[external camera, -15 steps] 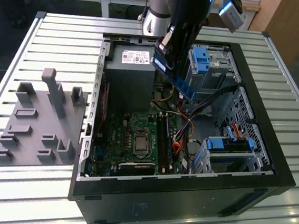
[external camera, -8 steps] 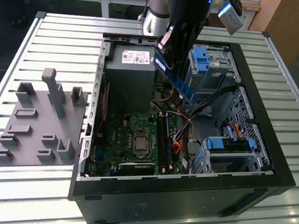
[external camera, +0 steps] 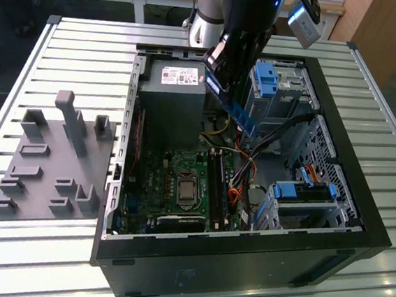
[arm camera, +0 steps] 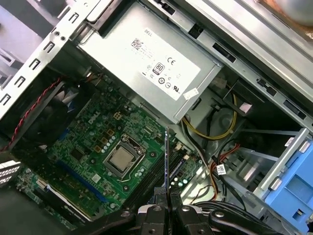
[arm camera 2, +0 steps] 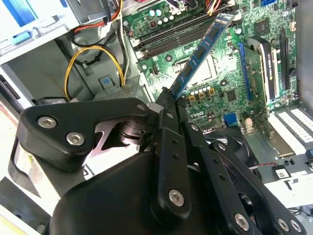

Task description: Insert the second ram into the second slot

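Observation:
My gripper (external camera: 217, 77) hangs over the open computer case (external camera: 339, 141), shut on the second ram (external camera: 235, 110). This thin dark-blue stick slants down from the fingers, in the air above the motherboard (external camera: 173, 188). In the second wrist view the ram (arm camera 2: 198, 56) reaches from the gripper (arm camera 2: 167, 98) toward the long dark memory slots (arm camera 2: 178, 32), its far end apart from them. In the first wrist view the ram (arm camera: 167, 156) is seen edge-on, rising from the gripper (arm camera: 167, 201) over the slots (arm camera: 152, 172) beside the processor socket (arm camera: 121, 159).
A grey power-supply box (external camera: 171, 104) stands close to the gripper on the exterior view's left. Bright blue drive-bay clips (external camera: 266, 78) and cables (external camera: 277, 131) lie to its right. A grey fixture plate (external camera: 53, 162) rests on the slatted table outside the case.

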You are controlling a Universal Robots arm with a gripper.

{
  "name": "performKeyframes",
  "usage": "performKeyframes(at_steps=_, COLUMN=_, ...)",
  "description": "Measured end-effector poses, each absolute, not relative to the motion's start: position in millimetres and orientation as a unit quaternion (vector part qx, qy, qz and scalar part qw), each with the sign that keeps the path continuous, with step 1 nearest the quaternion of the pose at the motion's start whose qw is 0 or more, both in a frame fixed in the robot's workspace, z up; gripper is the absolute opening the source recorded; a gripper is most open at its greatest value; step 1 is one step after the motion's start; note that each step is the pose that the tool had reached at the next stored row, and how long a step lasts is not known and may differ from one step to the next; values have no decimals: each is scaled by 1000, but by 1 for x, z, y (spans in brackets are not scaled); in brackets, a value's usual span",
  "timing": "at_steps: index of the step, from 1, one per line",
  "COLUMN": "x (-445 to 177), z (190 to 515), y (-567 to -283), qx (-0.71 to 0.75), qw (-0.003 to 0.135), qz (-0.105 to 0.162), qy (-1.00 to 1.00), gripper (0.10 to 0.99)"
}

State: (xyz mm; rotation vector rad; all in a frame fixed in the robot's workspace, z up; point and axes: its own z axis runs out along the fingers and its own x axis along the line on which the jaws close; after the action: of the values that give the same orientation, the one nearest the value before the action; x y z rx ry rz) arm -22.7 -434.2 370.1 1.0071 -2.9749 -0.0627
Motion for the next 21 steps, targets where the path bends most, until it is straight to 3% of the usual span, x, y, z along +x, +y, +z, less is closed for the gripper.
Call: performKeyframes(at_steps=21, x=-23, z=365, y=-434, qx=210, qw=-3, qz=-21, qy=-977, gripper=137)
